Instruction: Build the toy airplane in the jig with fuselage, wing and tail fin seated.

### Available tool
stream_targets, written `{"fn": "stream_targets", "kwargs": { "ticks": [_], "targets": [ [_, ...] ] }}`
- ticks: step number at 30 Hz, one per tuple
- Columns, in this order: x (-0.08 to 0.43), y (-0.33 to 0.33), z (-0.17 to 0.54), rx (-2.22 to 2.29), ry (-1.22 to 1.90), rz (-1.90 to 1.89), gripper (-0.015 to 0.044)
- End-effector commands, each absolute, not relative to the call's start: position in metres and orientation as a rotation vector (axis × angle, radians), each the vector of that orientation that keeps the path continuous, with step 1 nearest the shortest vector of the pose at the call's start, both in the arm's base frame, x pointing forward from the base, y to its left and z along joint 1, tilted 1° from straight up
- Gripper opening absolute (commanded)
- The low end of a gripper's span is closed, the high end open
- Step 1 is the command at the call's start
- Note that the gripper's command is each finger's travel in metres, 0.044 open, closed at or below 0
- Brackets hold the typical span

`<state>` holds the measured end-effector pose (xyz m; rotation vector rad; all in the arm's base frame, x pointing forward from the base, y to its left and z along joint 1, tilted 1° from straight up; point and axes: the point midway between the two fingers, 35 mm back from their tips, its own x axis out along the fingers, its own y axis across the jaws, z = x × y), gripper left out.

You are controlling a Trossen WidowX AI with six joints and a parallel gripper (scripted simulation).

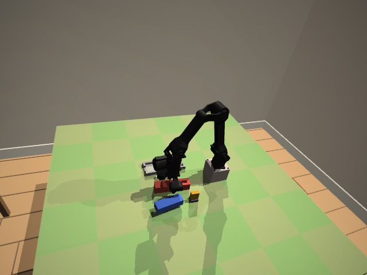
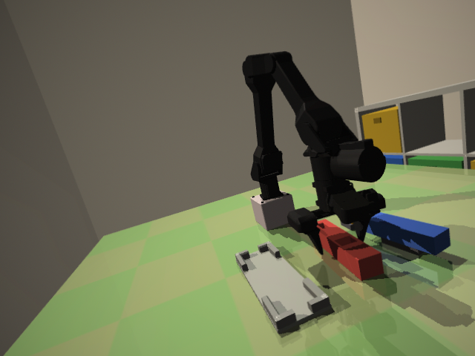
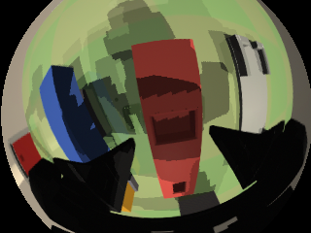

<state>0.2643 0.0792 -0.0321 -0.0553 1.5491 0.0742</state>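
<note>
The red fuselage lies on the table, its sockets facing up. My gripper is open and empty, pointing down, with one finger on each long side of the fuselage. The grey cradle is empty, beside the fuselage. The blue wing lies on the fuselage's other side, slightly raised on its dark underside. The orange tail fin stands near the wing's end; the gripper mostly hides it in the exterior view.
The arm's pale base block stands beyond the fuselage's tail end. The wing and cradle flank the fuselage, close outside the fingers. A shelf with coloured bins stands beyond the table.
</note>
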Motion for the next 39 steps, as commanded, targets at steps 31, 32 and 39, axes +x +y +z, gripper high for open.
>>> {"fn": "stream_targets", "kwargs": {
  "ticks": [31, 32, 39],
  "targets": [
    [0.268, 0.081, -0.002, -0.055, 1.559, 0.078, 0.0000],
    [0.268, 0.081, 0.001, -0.055, 1.559, 0.078, 0.0000],
    [0.269, 0.081, 0.022, -0.055, 1.559, 0.078, 0.0000]
  ]
}}
